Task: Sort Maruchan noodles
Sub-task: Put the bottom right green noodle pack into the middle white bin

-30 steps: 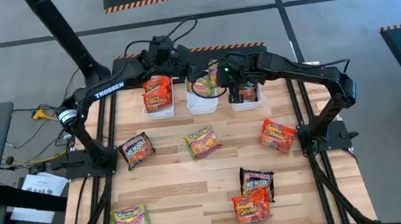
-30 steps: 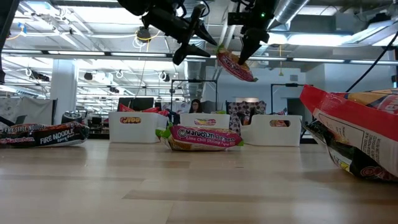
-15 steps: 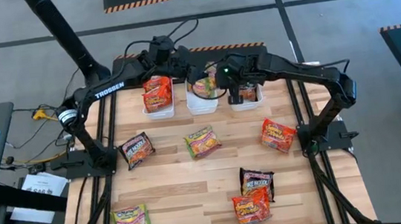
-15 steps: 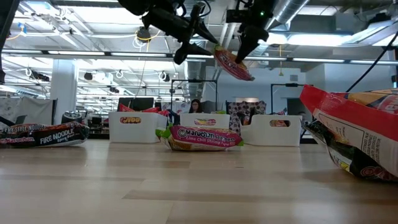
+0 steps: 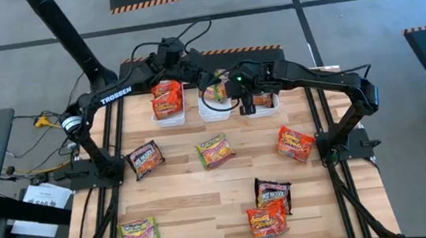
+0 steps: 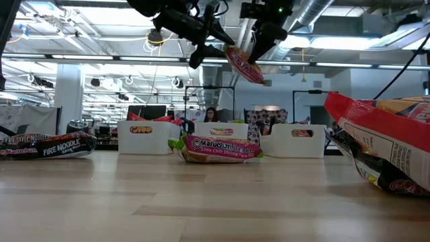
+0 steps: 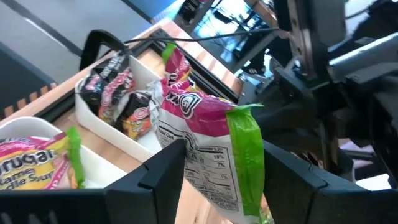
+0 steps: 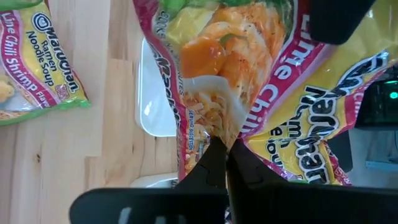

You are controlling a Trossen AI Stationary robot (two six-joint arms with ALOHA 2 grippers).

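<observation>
From above, both arms met over the row of three white bins at the table's far edge. The right gripper (image 5: 235, 91) hung over the middle bin (image 5: 214, 111), pinched shut on a lime-chili packet (image 5: 216, 92) of Maruchan noodles; the left gripper (image 5: 197, 77) sat just beside it, jaws spread. Six loose packets (image 5: 215, 150) lay scattered on the wood nearer the camera. With the two wrists this close, a crossing move risked a knock between them.

At table height the held packet (image 6: 243, 65) dangled tilted, high above the bins (image 6: 222, 138) — gripped by one corner only, so far as that angle showed. The left gripper (image 6: 208, 39) stood open right alongside it. A release from that height could have let the light wrapper flutter and land on a rim or in the neighbouring bin.

In the left wrist view the packet (image 7: 211, 155) hung between that gripper's open fingers (image 7: 160, 171), touching neither clearly. Had they closed while the other arm pulled away, the wrapper might have torn or slipped.

The right wrist view showed its fingertips (image 8: 221, 165) shut on a thin fold of the packet (image 8: 249, 81) — a small purchase on crinkly plastic, which could have slid out early, before the bin (image 8: 152, 99) lay squarely below.
</observation>
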